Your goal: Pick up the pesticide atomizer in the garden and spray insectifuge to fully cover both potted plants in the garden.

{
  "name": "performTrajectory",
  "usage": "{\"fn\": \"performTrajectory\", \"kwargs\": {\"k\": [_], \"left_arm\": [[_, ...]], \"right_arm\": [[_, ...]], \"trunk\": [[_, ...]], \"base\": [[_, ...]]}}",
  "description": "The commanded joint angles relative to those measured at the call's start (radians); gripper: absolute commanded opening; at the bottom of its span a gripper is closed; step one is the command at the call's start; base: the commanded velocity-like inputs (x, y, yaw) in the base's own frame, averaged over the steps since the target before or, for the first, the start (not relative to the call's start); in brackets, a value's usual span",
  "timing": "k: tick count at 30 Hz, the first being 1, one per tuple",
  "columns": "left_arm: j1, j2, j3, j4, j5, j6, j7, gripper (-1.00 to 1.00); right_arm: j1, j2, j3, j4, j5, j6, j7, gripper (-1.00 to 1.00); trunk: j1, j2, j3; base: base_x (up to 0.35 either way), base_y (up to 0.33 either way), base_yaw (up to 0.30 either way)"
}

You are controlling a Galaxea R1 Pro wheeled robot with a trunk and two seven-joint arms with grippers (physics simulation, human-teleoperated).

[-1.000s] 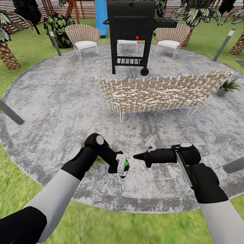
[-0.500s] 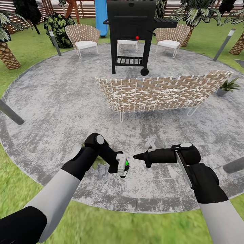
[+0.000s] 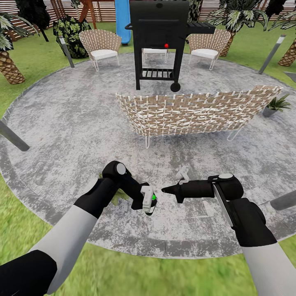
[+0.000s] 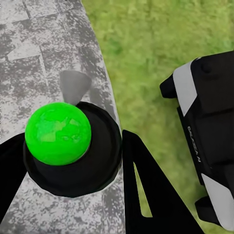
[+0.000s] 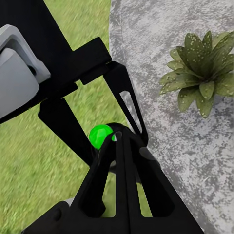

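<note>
Across the last second nothing is seen to have shifted: camera, arms and objects are held as they were, so no spraying progress can be read from it. The stone patio [image 3: 61,123] is spread around the wicker sofa [image 3: 193,113]. One potted plant [image 3: 276,105] is set just beyond the sofa's right end. The other potted plant [image 5: 200,73] is found well in front of the sofa, near the patio's edge, close by the grippers. There too the pesticide atomizer [image 3: 150,205] is pinched upright in the left gripper [image 3: 148,199]. The right gripper [image 3: 164,190], its fingers pressed together, is pointed at the atomizer's top.
</note>
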Motion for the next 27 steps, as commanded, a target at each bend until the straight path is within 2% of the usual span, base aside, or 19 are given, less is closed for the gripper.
{"fn": "performTrajectory", "kwargs": {"k": [1,27], "left_arm": [[-0.001,0.000,0.000,-0.001,-0.005,0.011,-0.005,-1.00],[-0.006,0.000,0.001,-0.001,-0.005,0.011,-0.005,-1.00]], "right_arm": [[-0.001,0.000,0.000,-0.001,0.010,0.004,0.009,-1.00],[-0.001,0.000,0.002,0.000,0.010,0.004,0.008,-1.00]], "trunk": [[0.000,0.000,-0.001],[0.000,0.000,-0.001]], "base": [[0.000,0.000,0.000],[0.000,0.000,0.000]]}}
